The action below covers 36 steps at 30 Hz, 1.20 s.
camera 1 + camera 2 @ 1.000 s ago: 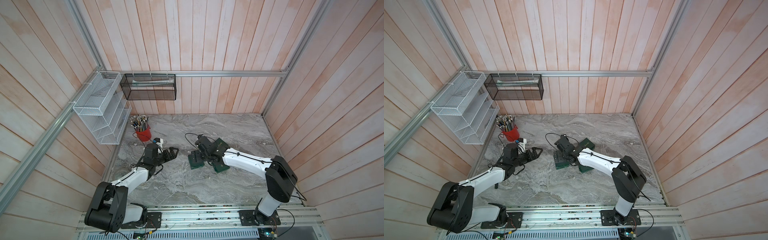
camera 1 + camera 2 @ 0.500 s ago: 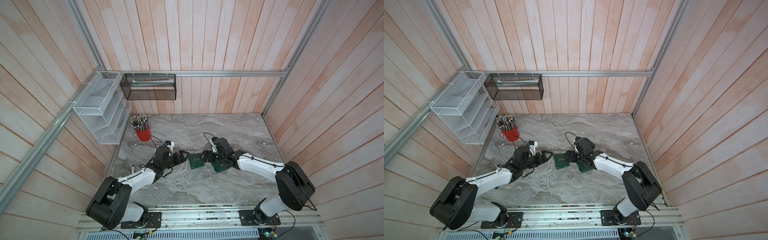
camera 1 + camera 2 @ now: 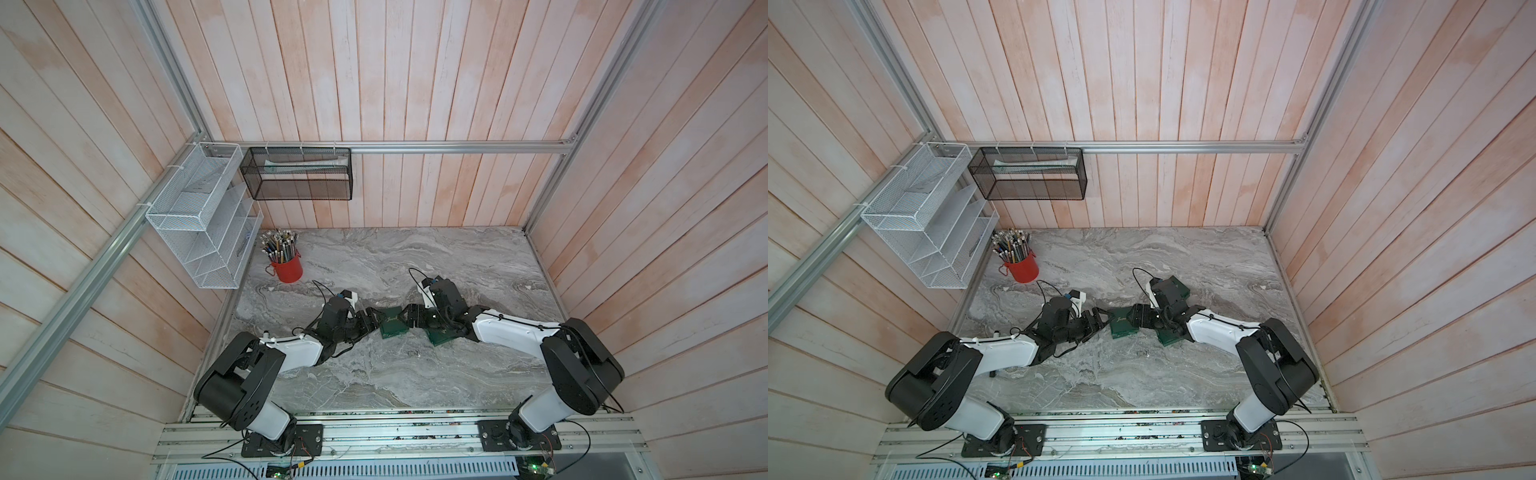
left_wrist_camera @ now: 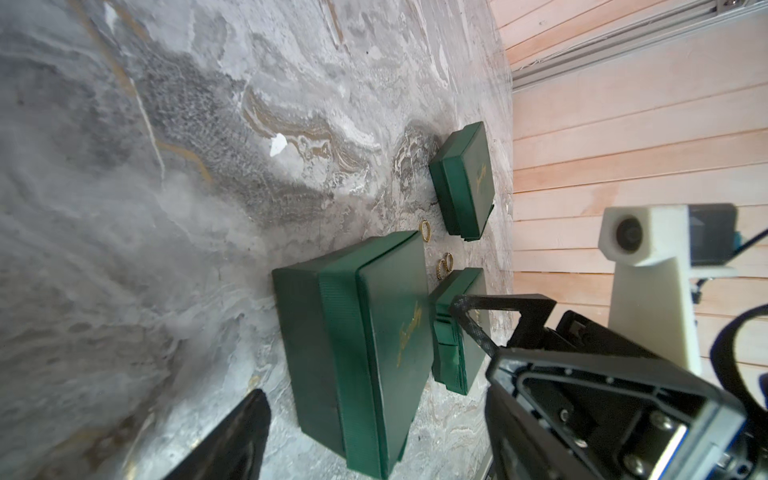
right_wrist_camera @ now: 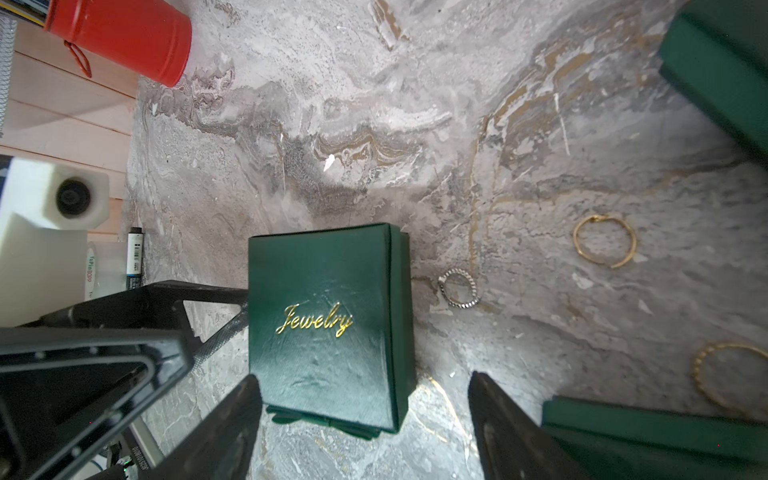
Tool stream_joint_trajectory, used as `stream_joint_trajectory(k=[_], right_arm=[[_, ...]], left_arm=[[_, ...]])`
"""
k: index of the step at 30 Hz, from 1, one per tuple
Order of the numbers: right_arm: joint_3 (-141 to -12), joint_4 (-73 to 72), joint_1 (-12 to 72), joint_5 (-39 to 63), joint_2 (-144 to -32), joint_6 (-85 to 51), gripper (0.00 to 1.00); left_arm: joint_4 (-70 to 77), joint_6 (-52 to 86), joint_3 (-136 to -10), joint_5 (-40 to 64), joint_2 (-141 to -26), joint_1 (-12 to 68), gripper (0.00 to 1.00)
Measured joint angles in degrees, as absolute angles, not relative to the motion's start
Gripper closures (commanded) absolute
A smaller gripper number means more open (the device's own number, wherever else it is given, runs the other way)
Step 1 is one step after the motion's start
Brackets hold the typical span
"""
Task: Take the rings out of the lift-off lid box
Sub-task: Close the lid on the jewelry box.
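Note:
A small green lift-off lid box [image 3: 392, 326] [image 3: 1124, 326], lettered "Jewelry" [image 5: 328, 324], sits shut on the marble table [image 3: 374, 374], so its inside is hidden. My left gripper [image 3: 371, 322] [image 4: 382, 461] is open at the box's left end, one finger [image 5: 166, 299] beside the lid. From the right, my right gripper [image 3: 409, 319] [image 5: 370, 424] stands open astride the box's other end with a gap on one side. Three rings lie on the table to the right of the box: a silver one [image 5: 459, 289] and two gold ones [image 5: 604, 241] [image 5: 727, 374] [image 4: 424, 230].
Two more green boxes lie close by, one under my right forearm [image 3: 1170, 337] and one behind it [image 3: 1177, 286]. A red cup of pencils [image 3: 286, 266] stands at the back left. Wire racks [image 3: 199, 224] [image 3: 299, 178] hang on the walls.
Both arms have closed in on the box, the left from the left, the right swinging round to its right end. Both pairs of jaws have narrowed a little.

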<state>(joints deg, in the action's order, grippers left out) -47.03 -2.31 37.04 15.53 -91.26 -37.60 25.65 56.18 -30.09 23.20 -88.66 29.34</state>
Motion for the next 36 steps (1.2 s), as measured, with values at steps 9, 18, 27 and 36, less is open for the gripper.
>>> stream_joint_trajectory(k=[9, 18, 27, 36], right_arm=[[-46.9, -3.2, 37.0, 15.5, -93.1, -37.6, 0.26], [-46.9, -3.3, 37.0, 14.9, -94.7, -37.2, 0.26], [-47.7, -2.1, 38.3, 13.6, -96.3, -35.7, 0.27], [-49.2, -0.6, 39.0, 12.5, -96.8, -34.5, 0.27]], left_arm=[[28.5, 57.6, -30.1, 23.9, -91.5, 29.7, 0.23], [29.9, 58.0, -30.1, 25.0, -94.0, 29.7, 0.30], [31.0, 57.9, -30.7, 25.5, -96.6, 29.8, 0.35], [31.3, 57.4, -32.3, 25.8, -98.6, 29.8, 0.43]])
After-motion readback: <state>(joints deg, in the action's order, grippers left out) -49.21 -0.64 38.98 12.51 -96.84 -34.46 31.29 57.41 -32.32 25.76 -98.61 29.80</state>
